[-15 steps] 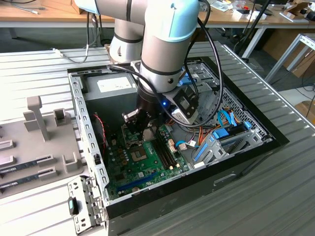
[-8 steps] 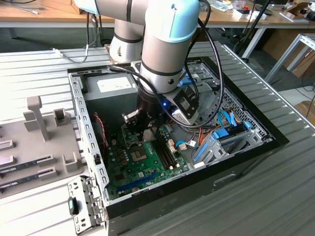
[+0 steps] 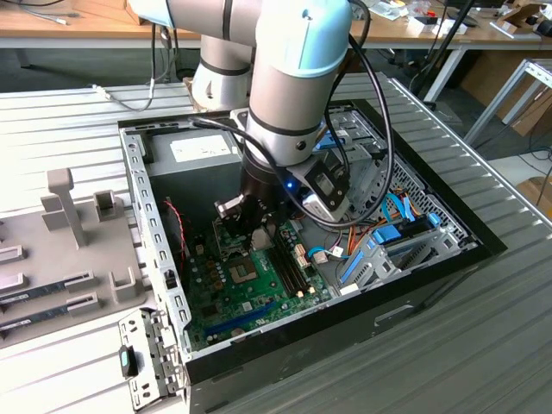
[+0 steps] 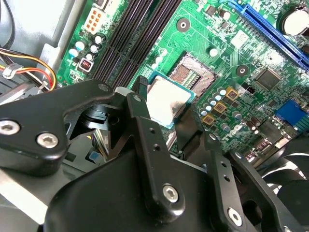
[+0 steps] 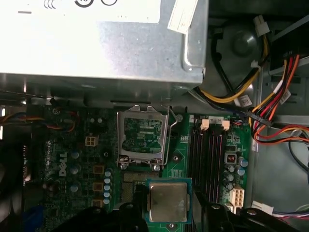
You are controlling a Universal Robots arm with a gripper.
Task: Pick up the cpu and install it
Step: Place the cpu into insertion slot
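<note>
The cpu point(image 4: 167, 100), a small square chip with a silver top and a thin green rim, sits between my gripper's point(image 4: 166, 110) black fingers point(image 4: 143, 99). It hangs just above the green motherboard point(image 4: 227, 53), beside the open socket point(image 4: 194, 73). In the first wrist view the cpu point(image 5: 167, 200) overlaps the near edge of the socket point(image 5: 137, 180), whose metal load plate point(image 5: 142, 131) stands flipped open. In the exterior view my gripper point(image 3: 253, 222) reaches down into the computer case over the motherboard point(image 3: 259, 289).
A grey power-supply box point(image 5: 96, 43) fills the case's back. Black memory slots point(image 5: 207, 154) run beside the socket. Bundled coloured cables point(image 5: 277, 104) lie past them. The case walls point(image 3: 157, 250) ring the board. A grey parts holder point(image 3: 65, 250) lies at the exterior view's left.
</note>
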